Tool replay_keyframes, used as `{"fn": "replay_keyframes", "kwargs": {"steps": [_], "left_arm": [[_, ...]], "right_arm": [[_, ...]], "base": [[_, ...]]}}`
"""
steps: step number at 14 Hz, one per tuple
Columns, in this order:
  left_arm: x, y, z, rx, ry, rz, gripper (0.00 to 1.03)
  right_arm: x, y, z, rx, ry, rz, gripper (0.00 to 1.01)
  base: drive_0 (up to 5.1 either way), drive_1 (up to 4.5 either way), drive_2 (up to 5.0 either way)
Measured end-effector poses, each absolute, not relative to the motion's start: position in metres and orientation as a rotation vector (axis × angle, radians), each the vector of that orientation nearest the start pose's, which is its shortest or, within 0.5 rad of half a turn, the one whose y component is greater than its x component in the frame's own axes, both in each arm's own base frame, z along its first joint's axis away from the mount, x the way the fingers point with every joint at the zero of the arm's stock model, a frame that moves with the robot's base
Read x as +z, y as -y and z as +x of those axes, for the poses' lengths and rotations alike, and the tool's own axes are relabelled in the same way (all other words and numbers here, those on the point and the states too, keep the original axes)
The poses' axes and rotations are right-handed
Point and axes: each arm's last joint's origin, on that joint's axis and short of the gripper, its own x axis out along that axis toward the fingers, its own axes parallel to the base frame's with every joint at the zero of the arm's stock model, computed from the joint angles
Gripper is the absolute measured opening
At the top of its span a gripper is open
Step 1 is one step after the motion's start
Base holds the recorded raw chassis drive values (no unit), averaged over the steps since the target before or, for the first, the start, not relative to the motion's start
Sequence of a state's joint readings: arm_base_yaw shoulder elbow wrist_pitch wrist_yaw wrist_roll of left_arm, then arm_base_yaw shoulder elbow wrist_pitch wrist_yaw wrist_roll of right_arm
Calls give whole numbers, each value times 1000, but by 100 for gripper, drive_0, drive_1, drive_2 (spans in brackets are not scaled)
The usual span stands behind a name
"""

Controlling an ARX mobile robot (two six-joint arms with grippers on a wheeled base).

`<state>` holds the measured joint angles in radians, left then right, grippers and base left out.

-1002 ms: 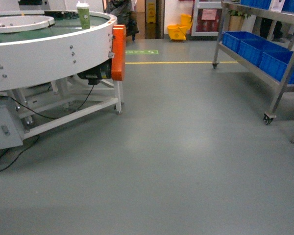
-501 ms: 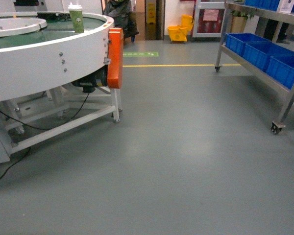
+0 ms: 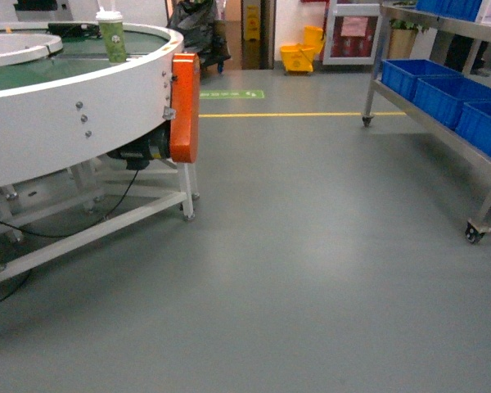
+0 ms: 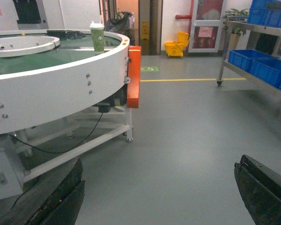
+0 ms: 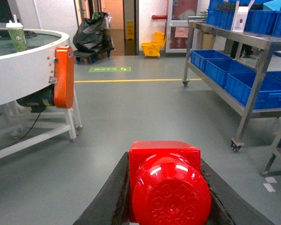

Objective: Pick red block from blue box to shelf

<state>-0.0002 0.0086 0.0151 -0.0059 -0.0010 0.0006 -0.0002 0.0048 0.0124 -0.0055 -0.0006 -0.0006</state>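
Right gripper [image 5: 166,197]: jaws clamped on the red block [image 5: 165,180], stud toward the camera, at 6 o'clock in the right wrist view. Left gripper [image 4: 154,187]: jaws spread wide, nothing between them, above grey floor [image 3: 311,270]. Shelf [image 3: 442,123] at 3 o'clock in the head view, carrying dark blue crates [image 3: 442,86]. White round conveyor [image 3: 65,115] at 9 o'clock, green cup [image 3: 112,37] on top.

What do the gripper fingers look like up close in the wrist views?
Only the fingers show. The left gripper has two broad, dark, nearly black fingers with rough, worn-looking edges. The right gripper has the same dark fingers, scuffed along the inner edges. No cables, markings or arm links appear, and the head view shows neither arm.
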Motion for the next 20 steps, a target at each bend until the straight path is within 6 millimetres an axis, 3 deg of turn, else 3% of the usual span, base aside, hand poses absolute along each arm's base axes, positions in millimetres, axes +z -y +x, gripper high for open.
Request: {"fn": "replay_keyframes", "kwargs": {"steps": [20], "left_arm": [[168,0,97,0,3,0,98]], "right_arm": [[167,0,97,0,1,-1,28]], "base": [[0,432,-431]]}}
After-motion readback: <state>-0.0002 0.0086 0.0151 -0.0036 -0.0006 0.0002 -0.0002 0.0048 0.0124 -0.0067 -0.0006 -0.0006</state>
